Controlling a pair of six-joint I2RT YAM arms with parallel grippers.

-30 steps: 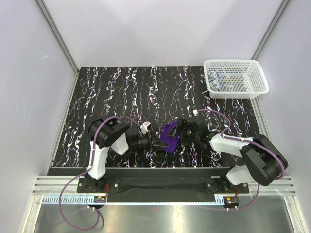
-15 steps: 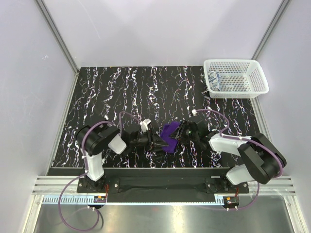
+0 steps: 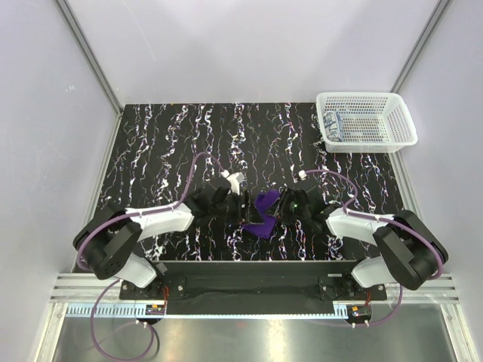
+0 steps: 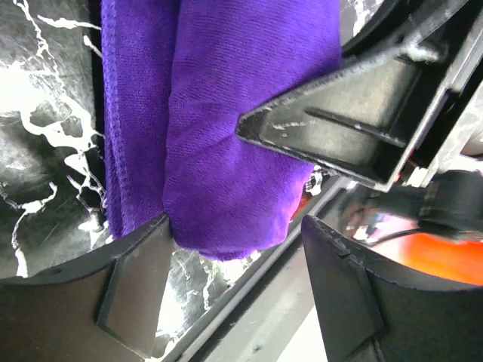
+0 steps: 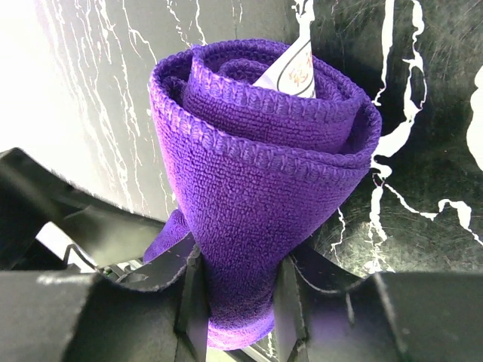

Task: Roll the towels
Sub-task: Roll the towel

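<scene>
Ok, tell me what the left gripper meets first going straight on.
The purple towel, right at the fingertips of the left gripper; the right gripper, clamped on it, lies just beyond, though depth is unclear.

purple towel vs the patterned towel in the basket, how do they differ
The purple towel is plain deep purple; the patterned towel is white with blue-grey print. The purple towel is at the table's near side, pinched in the right gripper; the patterned towel lies in the white basket, untouched. Both are small cloths that look rolled.
</scene>
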